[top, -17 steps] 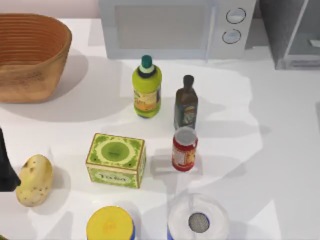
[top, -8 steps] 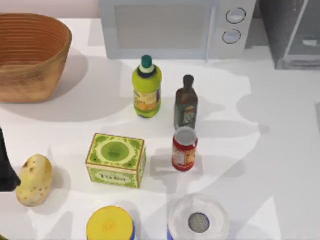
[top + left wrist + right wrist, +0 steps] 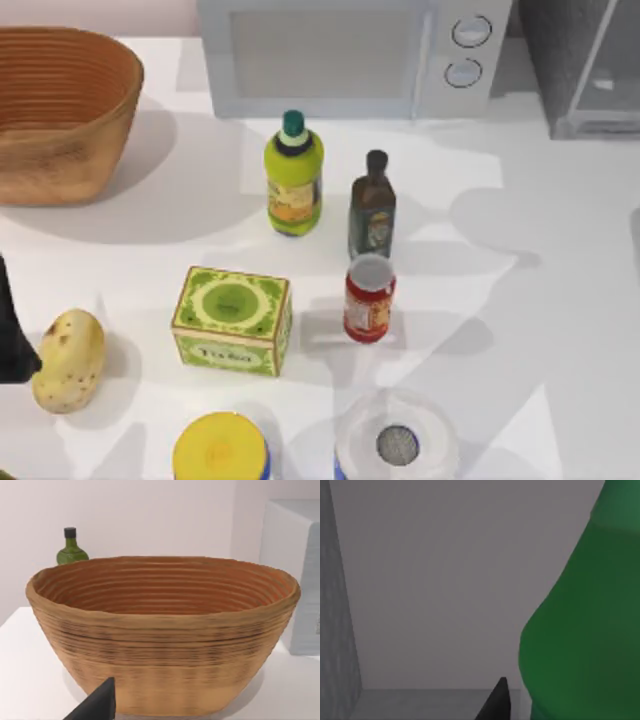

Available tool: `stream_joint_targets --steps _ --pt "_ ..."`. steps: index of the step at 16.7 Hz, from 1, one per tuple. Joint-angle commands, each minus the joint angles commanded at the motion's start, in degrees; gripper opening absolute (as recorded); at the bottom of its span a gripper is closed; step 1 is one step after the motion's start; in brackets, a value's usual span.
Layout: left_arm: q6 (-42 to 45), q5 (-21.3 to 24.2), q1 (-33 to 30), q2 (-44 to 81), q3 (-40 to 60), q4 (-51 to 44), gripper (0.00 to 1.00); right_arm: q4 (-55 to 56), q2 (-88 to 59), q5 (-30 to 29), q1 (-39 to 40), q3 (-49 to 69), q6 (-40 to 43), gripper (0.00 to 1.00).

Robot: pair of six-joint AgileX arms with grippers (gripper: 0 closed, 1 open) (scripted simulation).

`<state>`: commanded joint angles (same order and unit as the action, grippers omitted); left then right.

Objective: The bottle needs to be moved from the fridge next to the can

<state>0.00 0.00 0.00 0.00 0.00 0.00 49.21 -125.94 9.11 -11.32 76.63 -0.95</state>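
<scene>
**Green bottle seen inside the fridge, can standing mid-surface**

At the top view's left edge, the left arm [image 3: 12, 335] is seen parked beside a potato [image 3: 68, 360]; whether its claw is apart or together cannot be told. A woven basket [image 3: 60, 110] stands at the far left of the white surface [image 3: 560, 300]. A green box [image 3: 232, 320] lies left of centre, with a yellow-lidded tub [image 3: 220, 450] at the near edge. A yellow-green bottle [image 3: 294, 175] and a small dark bottle [image 3: 372, 205] stand before the microwave [image 3: 350, 55]. The can [image 3: 369, 298] stands upright just in front of the dark bottle, near a white roll [image 3: 397, 440]. The fridge [image 3: 585, 65] is seen at the far right. In the right wrist view, the bottle [image 3: 585, 630] is seen close against a pale inner wall, with a dark fingertip [image 3: 496, 702] of the right claw near it; the state of that claw cannot be told.
</scene>
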Motion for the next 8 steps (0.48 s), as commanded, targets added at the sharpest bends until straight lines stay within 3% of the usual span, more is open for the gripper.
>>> stream_joint_targets --steps 4,8 --pt "0.0 0.0 0.0 0.0 0.0 0.0 1.00 2.5 4.4 0.7 -1.0 -6.4 0.0 0.00" --pt "0.0 0.0 0.0 0.0 0.0 0.0 1.00 7.3 12.7 2.5 -2.3 -21.2 -0.1 0.00"
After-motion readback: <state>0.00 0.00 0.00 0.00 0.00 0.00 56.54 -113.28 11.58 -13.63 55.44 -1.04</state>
